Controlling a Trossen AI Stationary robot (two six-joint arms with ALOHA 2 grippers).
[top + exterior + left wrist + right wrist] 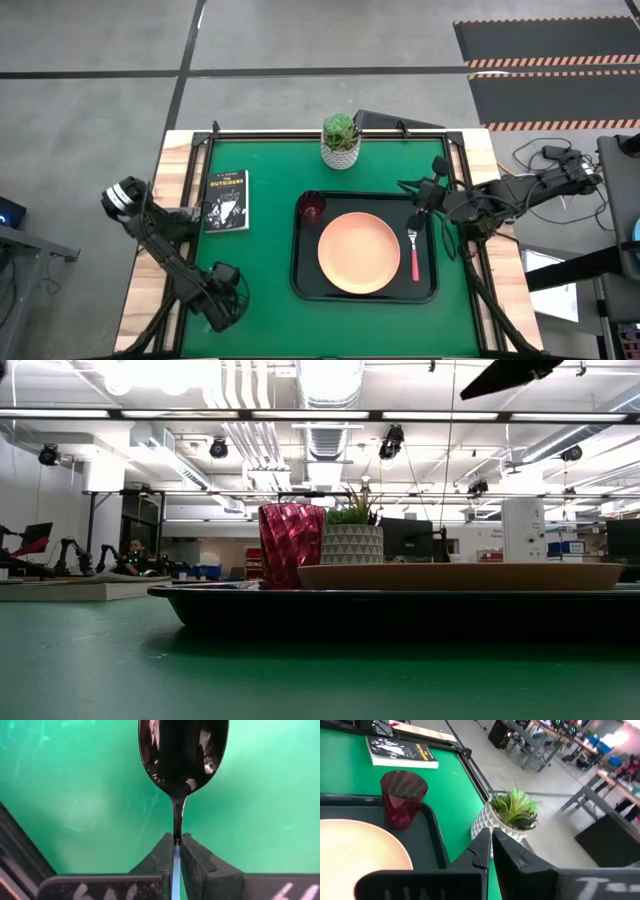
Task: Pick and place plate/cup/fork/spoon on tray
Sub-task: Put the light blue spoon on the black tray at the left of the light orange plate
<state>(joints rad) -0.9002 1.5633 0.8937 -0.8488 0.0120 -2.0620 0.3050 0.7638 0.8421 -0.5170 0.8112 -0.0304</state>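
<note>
The black tray (300, 262) lies mid-table with the peach-pink plate (359, 252) in its middle. The dark red cup (311, 207) stands upright in the tray's far left corner. The red-handled fork (415, 250) lies along its right side. My left gripper (225, 292), near the table's near left corner, is shut on the spoon (182, 755); in the high view the gripper hides the spoon. My right gripper (420, 195) is shut and empty, over the tray's far right corner. My left gripper pinches the spoon's light blue handle (176, 862) between its two fingers, right where the handle meets the metal neck (177, 820). The fingers lie along the spoon, and the bowl sticks out beyond the fingertips over the green mat. I cannot tell whether the spoon is clear of the mat.
A white pot with a green plant (341, 140) stands at the far edge, behind the tray. A small black book (226, 200) lies left of the tray. Green mat (250, 320) lies bare between the left gripper and the tray.
</note>
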